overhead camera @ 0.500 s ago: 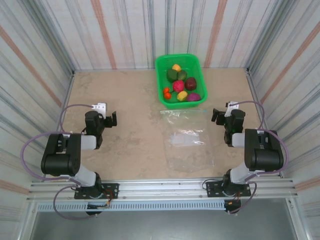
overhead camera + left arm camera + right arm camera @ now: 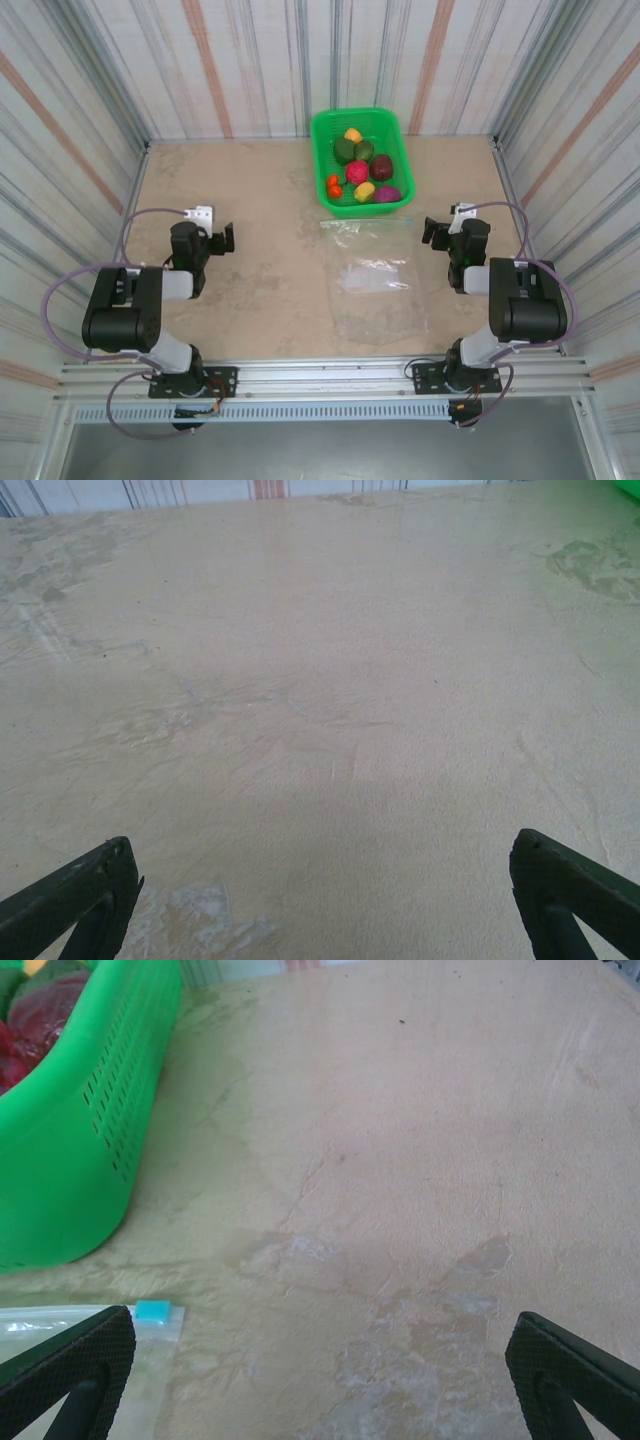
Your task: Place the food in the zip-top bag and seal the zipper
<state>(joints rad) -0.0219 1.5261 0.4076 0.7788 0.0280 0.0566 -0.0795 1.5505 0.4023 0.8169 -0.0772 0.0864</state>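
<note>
The right gripper (image 2: 432,231) hangs low over the table (image 2: 260,200) with its 2 fingers spread wide and nothing between them. The left gripper (image 2: 224,238) is spread just as wide over bare tabletop, and it too is empty. The zip-top bag (image 2: 372,280) lies flat between the 2 arms, closer to the right one. Its far right corner sits just beside the right gripper's left finger, though whether they touch cannot be told. The zipper (image 2: 60,1318) runs along the bag's far edge, the side facing the basket. Its light-blue slider (image 2: 153,1310) is at the right end, near that same finger. Just beyond the bag's mouth stands the green mesh basket (image 2: 60,1160) against the back wall, and all the food (image 2: 357,172) is piled inside it: green, yellow, magenta, dark red, purple and orange-red pieces. The left gripper is well apart from both bag and basket, with open tabletop all around it. There is also free surface to the right of the basket. The table is a mottled beige board. Striped panels (image 2: 250,60) close it in on 3 sides, and an aluminium rail (image 2: 320,375) at the near edge carries the arm bases.
</note>
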